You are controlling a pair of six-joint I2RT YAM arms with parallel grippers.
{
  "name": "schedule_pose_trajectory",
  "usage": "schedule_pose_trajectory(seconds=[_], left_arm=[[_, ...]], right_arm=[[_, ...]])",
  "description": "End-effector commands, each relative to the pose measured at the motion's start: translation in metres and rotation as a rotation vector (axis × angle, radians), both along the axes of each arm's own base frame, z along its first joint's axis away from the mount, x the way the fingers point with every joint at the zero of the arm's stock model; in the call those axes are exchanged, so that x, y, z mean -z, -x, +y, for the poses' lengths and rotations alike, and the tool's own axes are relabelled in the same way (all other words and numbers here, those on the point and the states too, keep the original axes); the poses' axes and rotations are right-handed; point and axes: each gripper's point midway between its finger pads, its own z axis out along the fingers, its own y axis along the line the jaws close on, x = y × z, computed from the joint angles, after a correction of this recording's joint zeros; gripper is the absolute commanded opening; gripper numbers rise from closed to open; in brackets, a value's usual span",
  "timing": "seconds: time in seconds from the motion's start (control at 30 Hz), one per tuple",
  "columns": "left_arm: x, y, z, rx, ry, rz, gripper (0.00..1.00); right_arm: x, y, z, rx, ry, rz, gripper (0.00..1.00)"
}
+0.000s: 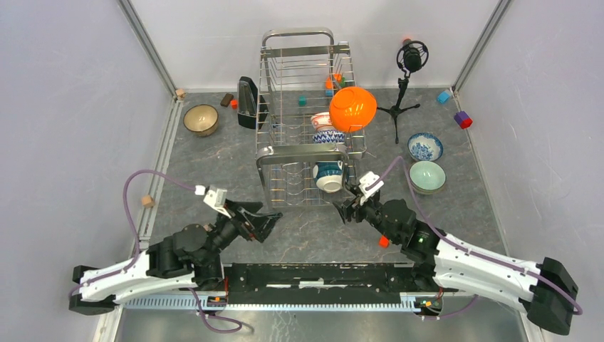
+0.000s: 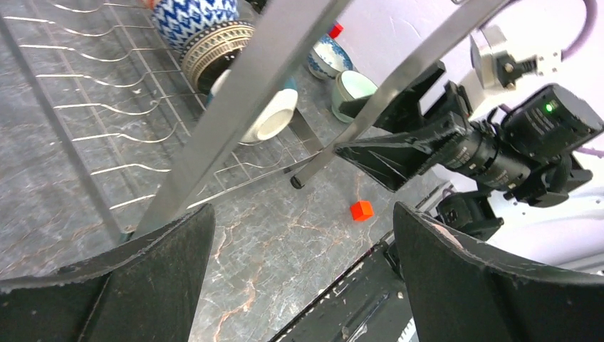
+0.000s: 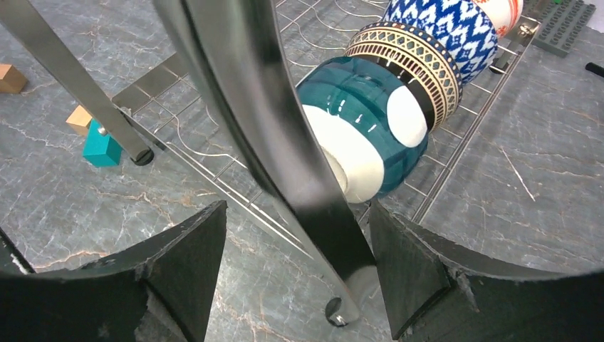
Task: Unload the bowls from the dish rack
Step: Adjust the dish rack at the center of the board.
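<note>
The steel dish rack [image 1: 303,78] stands mid-table. An orange bowl [image 1: 352,108] sits on its upper tier at the right. A red-and-white bowl [image 1: 322,120], a blue patterned bowl [image 1: 328,137] and a teal-and-white bowl [image 1: 328,176] stand in a row below it. On the table lie a brown-gold bowl [image 1: 201,119], a blue-and-white bowl [image 1: 425,147] and a pale green bowl [image 1: 427,176]. My right gripper [image 3: 295,271] is open with the rack's front leg [image 3: 285,142] between its fingers, just short of the teal bowl [image 3: 370,121]. My left gripper [image 2: 303,271] is open and empty at the rack's front left.
A black microphone stand [image 1: 406,78] is right of the rack and a black holder [image 1: 247,100] is on its left side. Small coloured blocks are scattered about: an orange cube [image 1: 383,241] by the right arm, a teal block [image 3: 102,146] under the rack.
</note>
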Motion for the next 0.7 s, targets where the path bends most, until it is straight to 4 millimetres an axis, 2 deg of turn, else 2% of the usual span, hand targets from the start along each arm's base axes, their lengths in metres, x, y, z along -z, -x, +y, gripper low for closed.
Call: schedule_pose_trajectory(seconds=[0.0,0.2,0.3,0.57,0.67], left_arm=[[-0.016,0.001,-0.030,0.076,-0.004,-0.099,1.00],[-0.006,-0.007,-0.054,0.069,-0.066,-0.078,1.00],[-0.009,-0.010,-0.062,0.067,-0.054,-0.084,1.00],[-0.009,-0.015,-0.065,0.040,-0.060,-0.099,1.00],[-0.011,-0.017,-0.064,0.030,-0.063,-0.105,1.00]], right_arm=[[-0.024,0.003,0.029,-0.092,-0.124,-0.024,0.77],[-0.025,0.016,0.062,-0.224,-0.240,0.033,0.75],[-0.026,0.022,0.078,-0.287,-0.282,0.061,0.75],[-0.028,0.036,0.115,-0.459,-0.301,0.097,0.75],[-0.024,0.032,0.111,-0.430,-0.274,0.097,0.80]])
